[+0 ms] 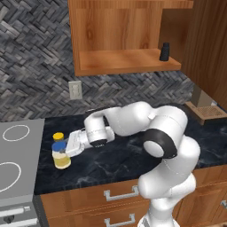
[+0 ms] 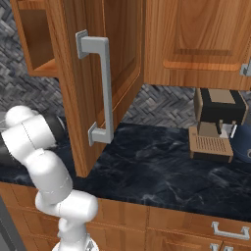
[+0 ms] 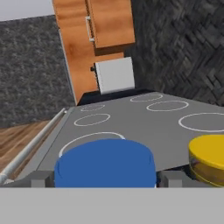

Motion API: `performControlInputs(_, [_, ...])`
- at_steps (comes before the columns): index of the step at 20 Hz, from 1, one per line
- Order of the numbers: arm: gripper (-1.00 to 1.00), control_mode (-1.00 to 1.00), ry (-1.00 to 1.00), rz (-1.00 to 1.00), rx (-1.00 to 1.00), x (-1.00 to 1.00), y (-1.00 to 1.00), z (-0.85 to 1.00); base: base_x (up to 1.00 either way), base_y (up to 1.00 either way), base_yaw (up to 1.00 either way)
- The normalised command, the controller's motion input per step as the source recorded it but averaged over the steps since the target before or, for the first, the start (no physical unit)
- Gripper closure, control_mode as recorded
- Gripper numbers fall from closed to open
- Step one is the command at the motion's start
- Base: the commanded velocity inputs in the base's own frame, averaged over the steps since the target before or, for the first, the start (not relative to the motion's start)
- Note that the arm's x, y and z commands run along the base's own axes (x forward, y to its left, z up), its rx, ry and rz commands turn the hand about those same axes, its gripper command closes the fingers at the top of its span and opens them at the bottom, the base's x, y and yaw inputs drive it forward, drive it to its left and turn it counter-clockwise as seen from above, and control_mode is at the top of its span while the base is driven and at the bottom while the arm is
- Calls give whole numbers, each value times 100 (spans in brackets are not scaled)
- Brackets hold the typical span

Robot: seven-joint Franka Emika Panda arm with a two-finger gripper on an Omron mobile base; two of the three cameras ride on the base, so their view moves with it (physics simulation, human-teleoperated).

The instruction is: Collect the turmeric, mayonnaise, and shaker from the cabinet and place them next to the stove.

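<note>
Claw (image 1: pixel 66 150) around the mayonnaise (image 1: pixel 60 156), fingers (image 3: pixel 41 178) flanking its blue lid; whether they clamp it or stand just off, cannot tell. Mayonnaise stands on the black counter (image 1: pixel 124 159) near the stove (image 1: pixel 17 155). Turmeric (image 1: pixel 58 137) just behind it, touching or nearly. Shaker (image 1: pixel 165 52) upright on the cabinet (image 1: pixel 119 62) shelf, well apart.
</note>
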Motion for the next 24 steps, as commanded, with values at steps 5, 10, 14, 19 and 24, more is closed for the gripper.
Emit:
performControlInputs(5, [100,-100,0,1,0,4,42,-32,0,0,0])
performControlInputs(10, [100,-100,-5,7,1,-2,1,-33,0,0,0])
performControlInputs(14, [100,-100,-12,5,4,-19,-22,-38,0,0,0])
performControlInputs(19, [-100,-100,-15,5,3,-23,-19,-40,0,0,0])
performControlInputs(24, [-100,-100,-13,4,3,-13,-14,-20,0,0,0])
